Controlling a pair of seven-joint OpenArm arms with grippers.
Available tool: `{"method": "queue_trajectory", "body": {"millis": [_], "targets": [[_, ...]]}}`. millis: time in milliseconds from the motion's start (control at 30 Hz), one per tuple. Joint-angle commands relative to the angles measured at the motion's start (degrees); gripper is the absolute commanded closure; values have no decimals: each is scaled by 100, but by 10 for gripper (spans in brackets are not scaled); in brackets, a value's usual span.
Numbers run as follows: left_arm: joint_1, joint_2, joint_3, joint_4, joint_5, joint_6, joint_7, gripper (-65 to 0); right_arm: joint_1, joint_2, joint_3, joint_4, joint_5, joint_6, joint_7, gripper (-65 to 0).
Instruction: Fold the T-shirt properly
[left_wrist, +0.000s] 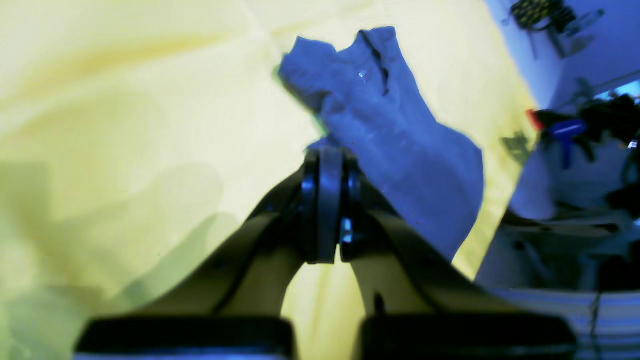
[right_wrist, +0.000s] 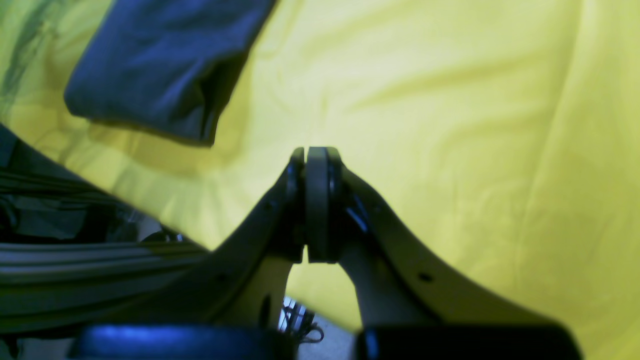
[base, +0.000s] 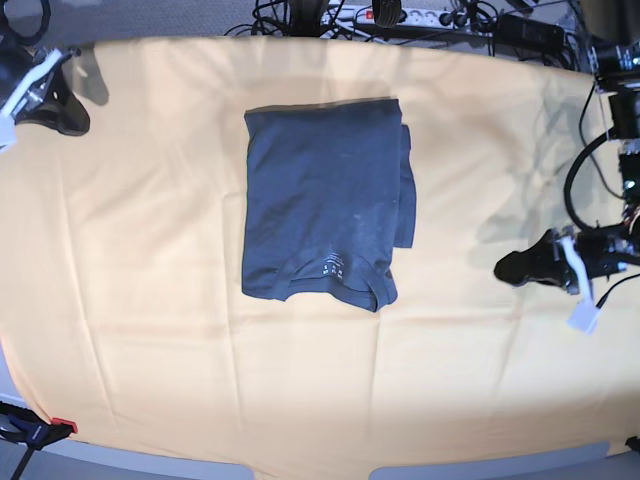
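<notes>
Both hands, left (left_wrist: 327, 150) and right (right_wrist: 316, 152), pressed together, empty. Dark slate-blue cotton T-shirt (base: 325, 195) lies folded rectangular on yellow-clothed counter (base: 150, 300). Judged near-complete; next: another half-fold, or retract.

Both my arms moving, wide apart, fingers pressed together.

My left gripper (base: 512, 268) sits low at the scene's right edge, its dark tip pointing left, and its wrist view shows the jaws closed with nothing pinched between them (left_wrist: 325, 200). My right gripper (base: 62, 108) is moving in the far left corner, its jaws likewise closed and empty in its own wrist view (right_wrist: 316, 200).
</notes>
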Motion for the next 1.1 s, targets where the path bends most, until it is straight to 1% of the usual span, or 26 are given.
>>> {"method": "queue_trajectory", "body": {"millis": [0,33,167,333,500,667,833,1067], "targets": [[-31,-168,-205,315,-150,0,-75,0,-105,103,149,90,145,12,122,0],[105,-212,-389,581,-150,-2,-75,0,-153,103,223,90,145,12,122,0],[667,-208,-1314,1945,-150,-9,-75,0,-420,103,341,90,145,12,127,0],[1703,-208,-2479,3574,-150,-92,-75,0,-824,101,341,90,145,12,122,0],[3008,-205,-3327,4533,-150,-42,-75,0,-1145,101,343,90,145,12,114,0],[4365,-208,-4142,5099,-150,-22,-75,0,-1589,101,343,90,145,12,81,0],[5504,-203,-4647,5571,-150,44,-75,0,-2031,101,343,90,145,12,-43,0],[6863,-186,-4719,5748,-150,59,-75,0,-2874,101,343,90,145,12,-43,0]]}}
